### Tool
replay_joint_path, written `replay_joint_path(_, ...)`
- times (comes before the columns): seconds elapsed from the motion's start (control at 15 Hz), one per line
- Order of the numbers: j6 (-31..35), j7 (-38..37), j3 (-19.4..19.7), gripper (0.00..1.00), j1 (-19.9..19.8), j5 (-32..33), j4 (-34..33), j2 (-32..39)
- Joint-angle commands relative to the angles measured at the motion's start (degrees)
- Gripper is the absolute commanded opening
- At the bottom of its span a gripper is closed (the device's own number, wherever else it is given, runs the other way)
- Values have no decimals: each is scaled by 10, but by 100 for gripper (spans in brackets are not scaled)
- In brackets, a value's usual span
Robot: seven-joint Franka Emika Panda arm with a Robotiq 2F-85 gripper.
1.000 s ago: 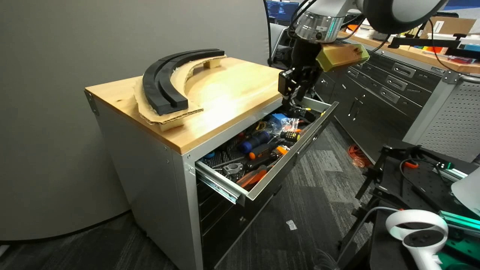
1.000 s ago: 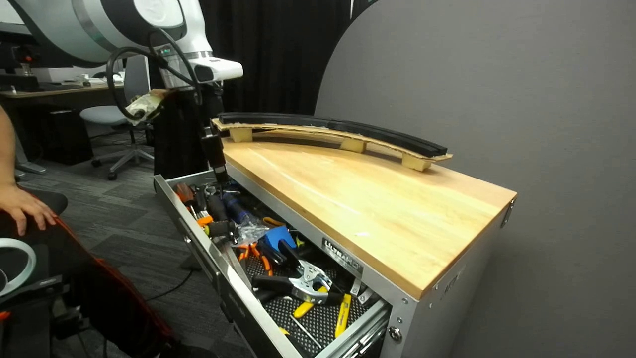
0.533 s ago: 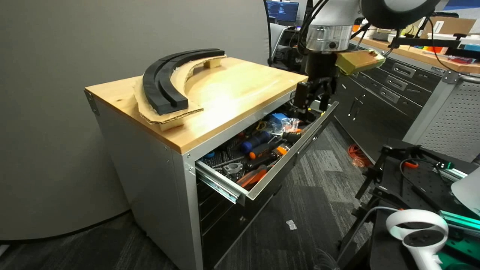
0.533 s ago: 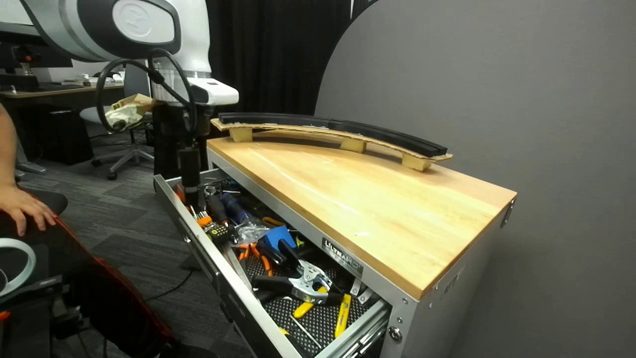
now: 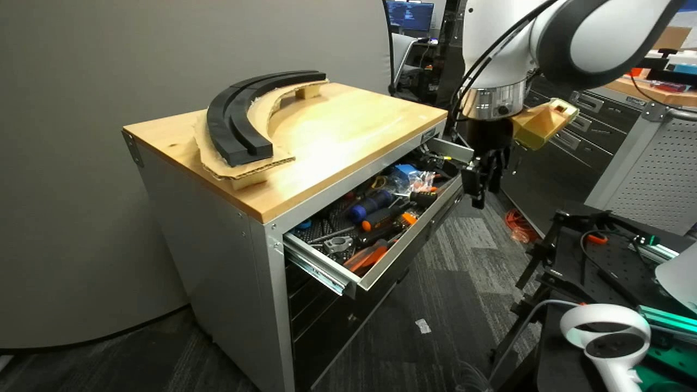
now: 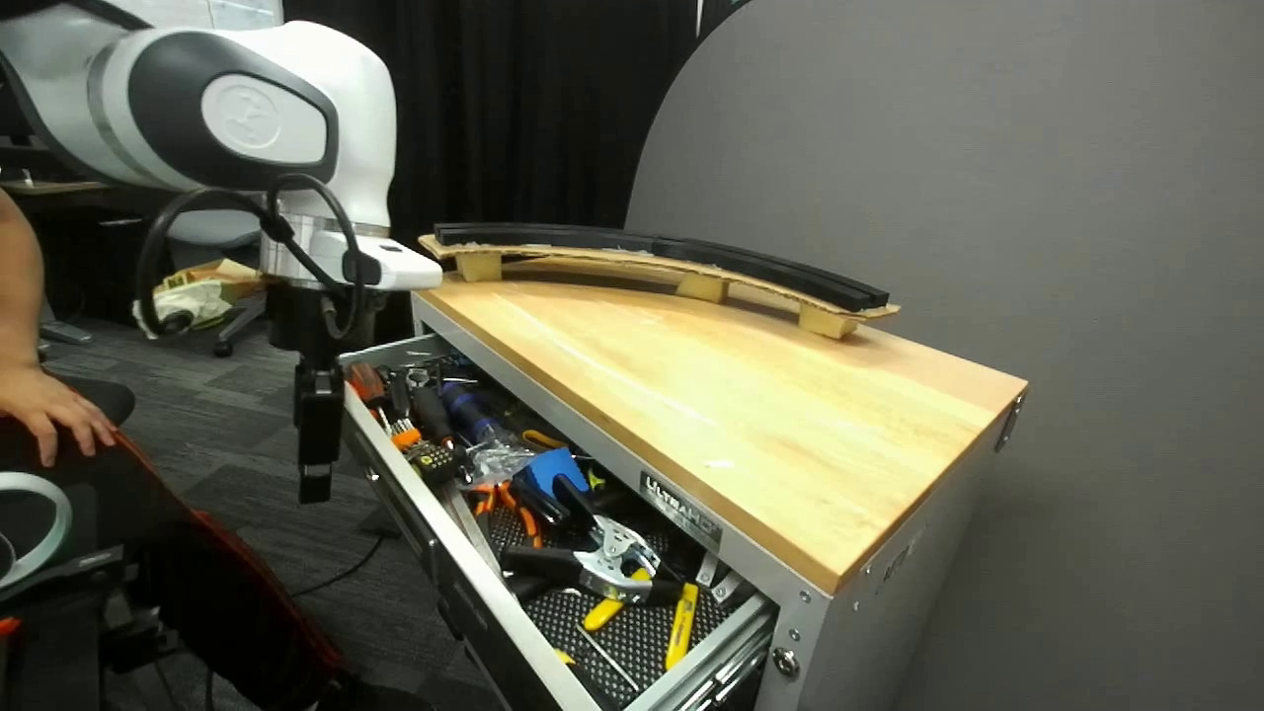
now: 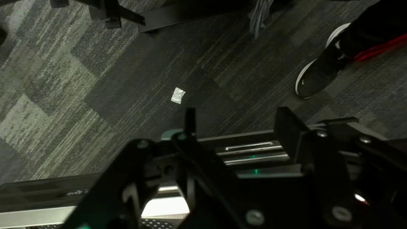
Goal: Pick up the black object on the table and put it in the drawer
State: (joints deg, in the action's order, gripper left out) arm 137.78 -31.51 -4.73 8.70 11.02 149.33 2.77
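The drawer (image 5: 403, 245) is pulled out and full of tools; it also shows in an exterior view (image 6: 474, 563), and its edge shows in the wrist view (image 7: 35, 216). My gripper (image 5: 486, 197) is outside the drawer, just in front of its front panel, pointing down with tips below the rim (image 6: 314, 494). In the wrist view its fingers (image 7: 237, 117) are apart with nothing held between them. A stubby dark item with yellow marks (image 6: 432, 459), matching the black object, lies among the tools by the drawer's front wall (image 5: 423, 199). No such item shows on the wooden tabletop (image 5: 348, 125).
Large black curved pieces (image 5: 218, 120) rest on a cardboard stand on the tabletop. A person's hand (image 6: 49, 415) and a shoe (image 7: 318, 76) are near. A black cart (image 5: 588, 272) with a white controller (image 5: 604, 326) stands in front. A white scrap (image 5: 423, 326) lies on the carpet.
My gripper has moved from above the drawer's inside out past its front wall, then lower. The stubby dark-and-yellow item turned a little between one and half a second ago. The drawer has not moved.
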Motion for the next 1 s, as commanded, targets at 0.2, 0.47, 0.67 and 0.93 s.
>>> replay_joint_path(0.2,131,-273,14,11,32,221,-2,48)
replay_joint_path(0.47,128,-462,65,0,81,378,-36,57)
replay_joint_path(0.67,133,-601,76,6,93,470,-54,84)
replay_joint_path(0.93,139,-699,67,5,97,513,-94,156)
